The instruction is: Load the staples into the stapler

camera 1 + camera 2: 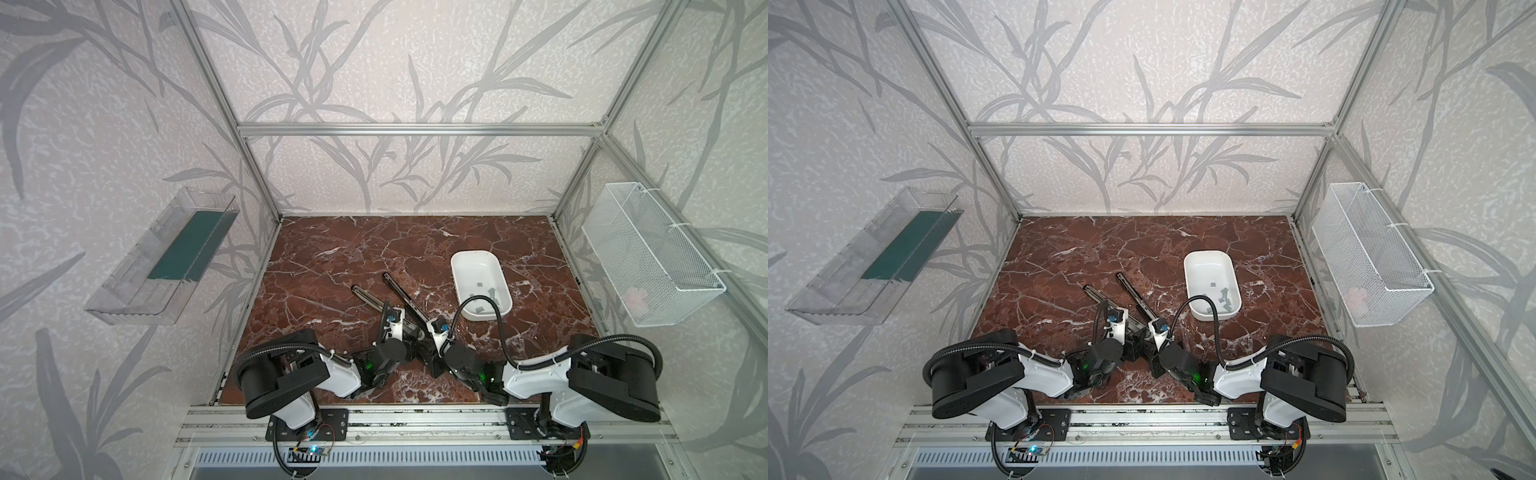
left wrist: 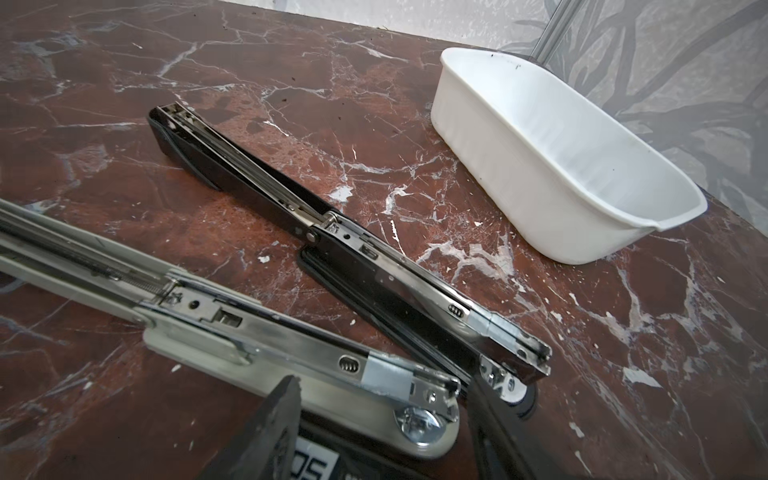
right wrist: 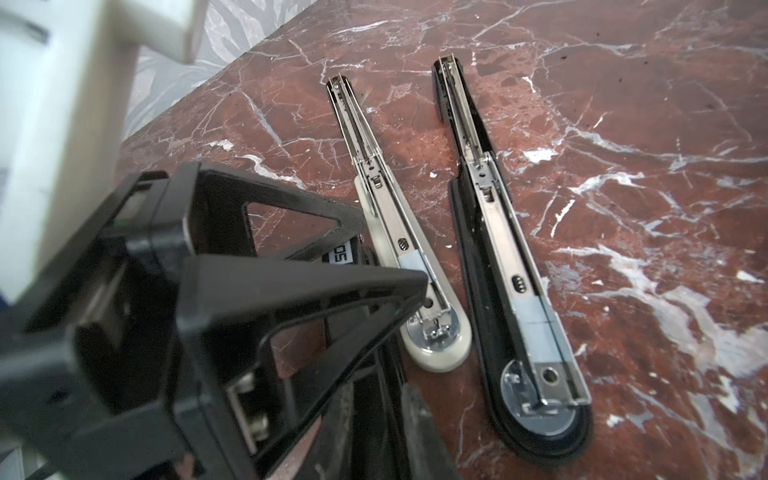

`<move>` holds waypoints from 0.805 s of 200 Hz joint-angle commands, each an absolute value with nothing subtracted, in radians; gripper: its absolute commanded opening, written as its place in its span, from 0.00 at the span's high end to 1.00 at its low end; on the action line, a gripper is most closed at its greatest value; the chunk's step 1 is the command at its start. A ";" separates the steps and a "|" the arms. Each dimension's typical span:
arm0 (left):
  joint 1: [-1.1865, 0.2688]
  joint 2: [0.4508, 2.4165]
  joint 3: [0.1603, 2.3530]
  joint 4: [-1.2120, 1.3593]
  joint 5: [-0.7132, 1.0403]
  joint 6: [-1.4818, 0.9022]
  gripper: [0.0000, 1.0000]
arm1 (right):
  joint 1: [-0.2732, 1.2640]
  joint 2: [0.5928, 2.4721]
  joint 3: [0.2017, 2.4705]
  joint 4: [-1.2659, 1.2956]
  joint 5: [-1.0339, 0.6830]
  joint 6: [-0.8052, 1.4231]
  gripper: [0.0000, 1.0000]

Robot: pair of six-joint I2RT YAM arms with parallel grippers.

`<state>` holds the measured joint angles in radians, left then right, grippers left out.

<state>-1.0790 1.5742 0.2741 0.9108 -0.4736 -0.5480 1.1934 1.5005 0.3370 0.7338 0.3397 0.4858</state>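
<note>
Two staplers lie folded open side by side on the marble. The cream stapler (image 2: 249, 332) (image 3: 390, 232) (image 1: 368, 296) and the black stapler (image 2: 374, 253) (image 3: 494, 232) (image 1: 401, 291) each show a grey strip of staples (image 2: 384, 374) (image 3: 536, 328) near the front of the channel. More loose staples (image 1: 478, 309) (image 1: 1223, 297) lie in the white tub (image 1: 457, 257) (image 2: 540, 166). My left gripper (image 2: 382, 415) sits just in front of the cream stapler, its fingers (image 3: 291, 291) snug either side of a black thing with a white label (image 2: 316, 461) (image 3: 340, 253). My right gripper (image 3: 397, 399) is beside it, fingers close together; anything between them is hidden.
A clear plastic bin (image 1: 162, 257) hangs on the left wall and a white wire basket (image 1: 648, 253) on the right wall. Aluminium frame posts edge the table. The right arm's black cable (image 1: 486, 299) arcs over the tub's near end. Bare marble lies behind the staplers.
</note>
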 commanded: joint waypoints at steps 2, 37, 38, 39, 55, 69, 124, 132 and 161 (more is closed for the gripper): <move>-1.090 1.547 0.272 0.812 -0.477 -0.553 0.34 | 1.213 1.471 0.327 0.495 0.282 0.462 0.74; -1.037 1.323 0.341 0.494 -0.529 -0.555 0.28 | 1.213 1.347 0.397 0.323 0.320 0.439 0.57; -1.033 1.317 0.342 0.486 -0.528 -0.557 0.27 | 1.214 1.345 0.399 0.317 0.322 0.439 0.57; -1.027 1.311 0.343 0.478 -0.525 -0.558 0.27 | 1.214 1.345 0.400 0.314 0.324 0.439 0.56; -0.932 1.219 0.357 0.346 -0.472 -0.608 0.27 | 1.213 1.342 0.415 0.293 0.309 0.442 0.48; -0.870 1.156 0.348 0.296 -0.435 -0.612 0.26 | 1.213 1.360 0.417 0.297 0.277 0.451 0.43; -0.666 0.878 0.333 0.026 -0.364 -0.636 0.26 | 1.239 1.514 0.492 0.301 0.252 0.466 0.57; -0.648 0.832 0.331 -0.008 -0.371 -0.641 0.25 | 1.253 1.552 0.528 0.300 0.260 0.461 0.59; -0.583 0.702 0.324 -0.103 -0.371 -0.647 0.23 | 1.274 1.742 0.700 0.316 0.264 0.486 0.71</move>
<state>-0.6247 0.7799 0.3386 0.0429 -0.3767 -0.6098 1.2541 1.6104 0.5762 0.3016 0.2722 0.4686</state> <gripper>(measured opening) 0.762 0.353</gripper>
